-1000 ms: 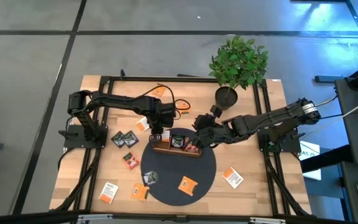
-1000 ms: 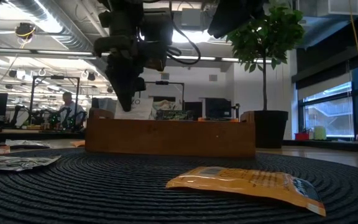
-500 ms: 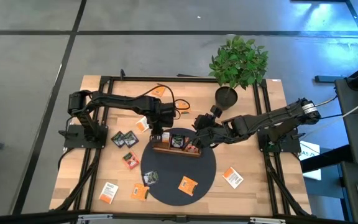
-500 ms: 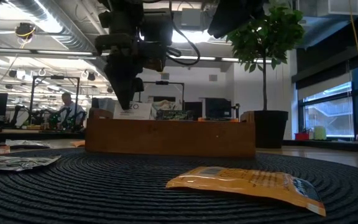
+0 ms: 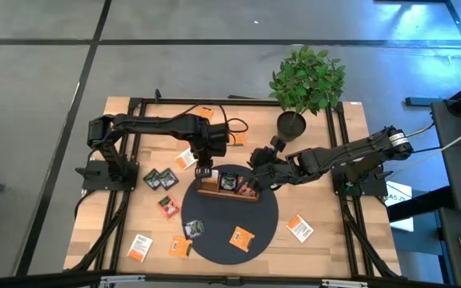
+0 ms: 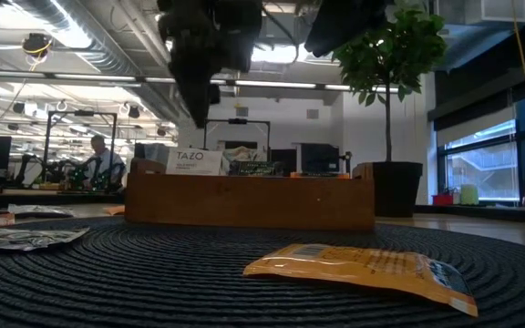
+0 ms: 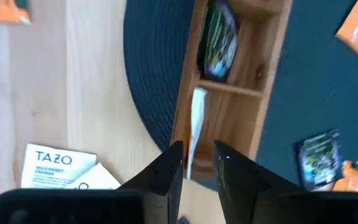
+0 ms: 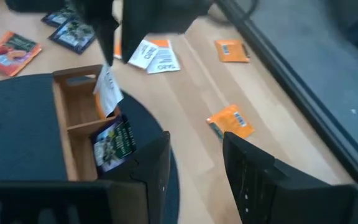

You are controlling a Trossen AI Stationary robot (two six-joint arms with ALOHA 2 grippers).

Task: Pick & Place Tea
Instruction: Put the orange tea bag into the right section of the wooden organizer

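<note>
**White sachet standing in tray's end compartment, left gripper above it, empty**

A white tea sachet [image 7: 196, 127] stands on edge in the end compartment of the wooden tray [image 5: 227, 192], just left of centre in the high view; in the low view its TAZO label [image 6: 193, 161] shows above the tray wall. Next compartment holds a dark green sachet [image 7: 219, 38]. More sachets lie loose: two dark ones [image 5: 159, 178] and a red one [image 5: 168, 206] on the worktop [image 5: 326, 240] left of the tray, white-and-orange ones [image 5: 184, 158] above-left of it, an orange one [image 5: 241, 238] and a dark one [image 5: 194, 228] on the round dark mat [image 5: 258, 220], orange ones [image 5: 139, 247] at lower left, one [image 5: 298, 228] at lower right.

Left gripper [image 7: 197, 163] hangs directly above the white sachet, fingers slightly parted, holding nothing. Right gripper [image 8: 194, 155] sits over the tray's right end, fingers apart, also empty.

A potted plant [image 5: 306, 80] stands at the upper right of the worktop. A person [image 6: 98, 159] shows far back in the room.
</note>
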